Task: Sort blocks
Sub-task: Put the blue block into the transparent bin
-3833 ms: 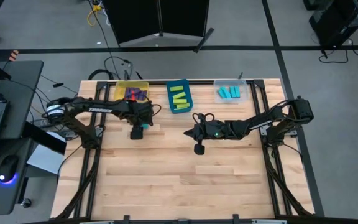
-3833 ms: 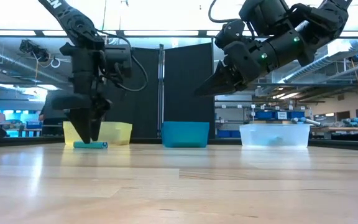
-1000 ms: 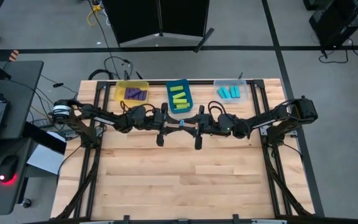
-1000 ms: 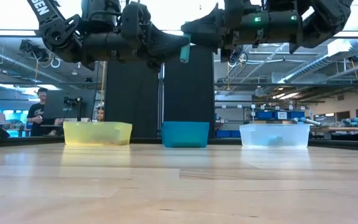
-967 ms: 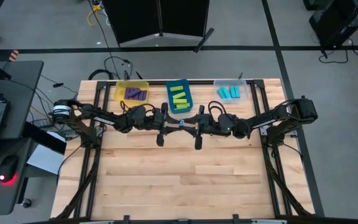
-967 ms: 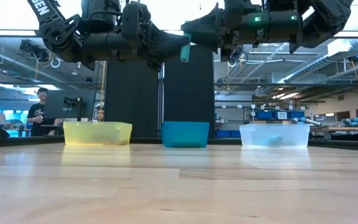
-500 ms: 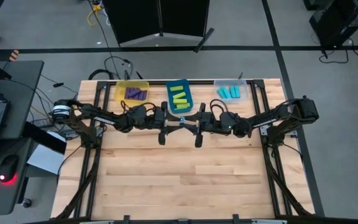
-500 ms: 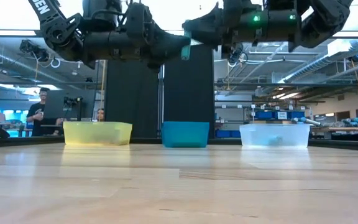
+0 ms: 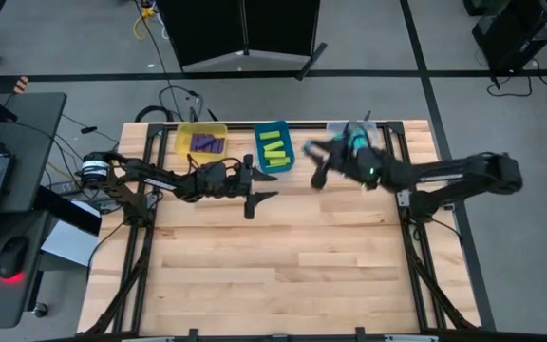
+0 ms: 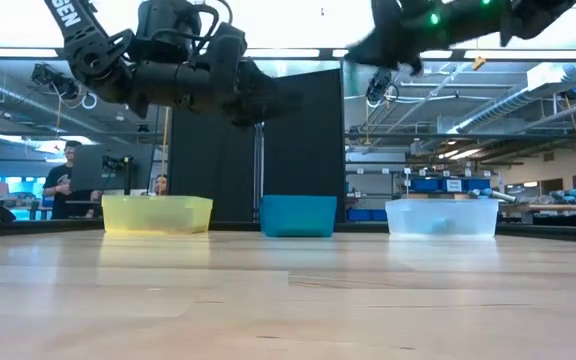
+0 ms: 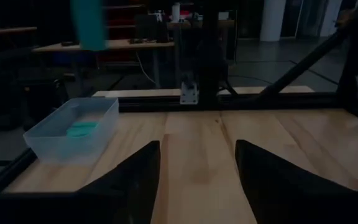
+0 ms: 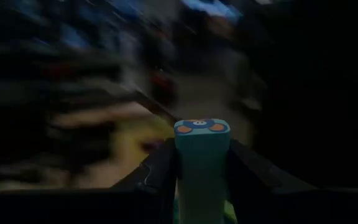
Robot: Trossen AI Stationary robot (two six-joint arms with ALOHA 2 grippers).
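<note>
I am carrying a cyan block [image 12: 202,163] in my right fingers [image 12: 202,186], which are pinching it upright, its printed end standing up between them. My right arm is swinging over the back of the worktop [image 9: 283,275], near the clear bin [image 9: 354,139] where the other cyan blocks [image 9: 348,142] are lying. My left fingers [image 11: 197,171] are standing wide and empty above the middle of the worktop. The purple blocks [image 9: 207,143] are sitting in the yellow bin [image 9: 200,139], the lime blocks [image 9: 273,148] in the blue bin [image 9: 273,145].

I judge the risk is in the speed: the right arm is moving fast, and letting go too early, or off to one side, could drop the block on the bin's rim or outside it.

A second ago both sets of fingers were meeting at the worktop's centre around this block; since then the left ones have spread and let go, and the right arm has pulled away toward the clear bin.
</note>
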